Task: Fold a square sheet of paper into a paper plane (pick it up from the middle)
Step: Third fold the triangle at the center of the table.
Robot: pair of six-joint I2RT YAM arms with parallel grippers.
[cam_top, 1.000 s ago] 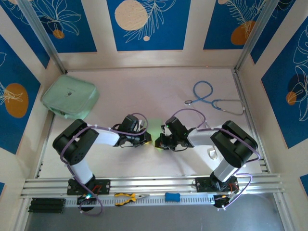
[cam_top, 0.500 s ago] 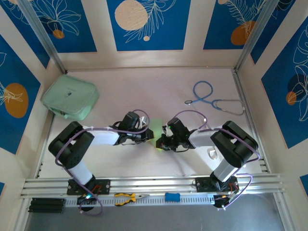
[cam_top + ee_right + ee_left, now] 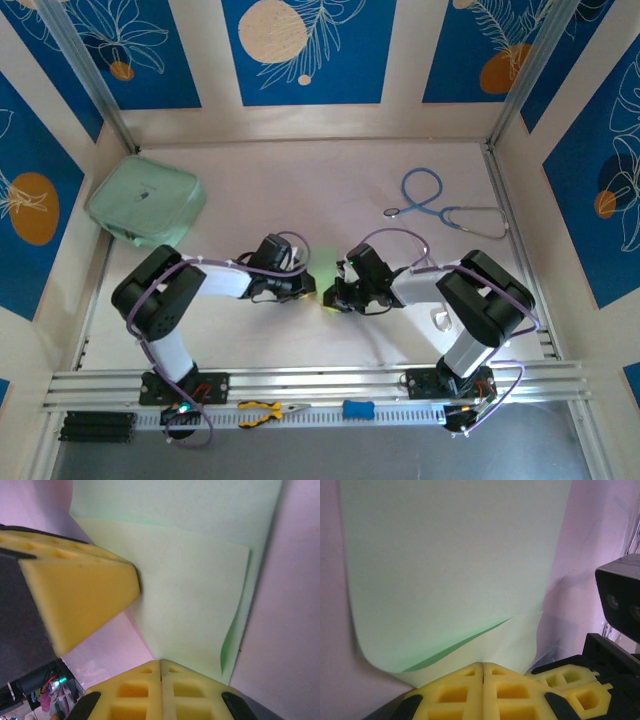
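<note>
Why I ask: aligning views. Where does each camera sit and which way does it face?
Top external: above, behind the arms, facing down at the table; both arms, left hand and right hand meeting at the square sheet of paper.
Left wrist: on the left arm, facing along its shut fingers at the sheet; right hand lower right.
Right wrist: on the right arm, facing along its shut fingers at the sheet; left hand at left.
Shared by both wrists: the sheet.

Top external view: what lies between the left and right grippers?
The square sheet of paper, partly folded over, bridges the left gripper and right gripper. Each wrist view shows its gripper shut on an edge.
</note>
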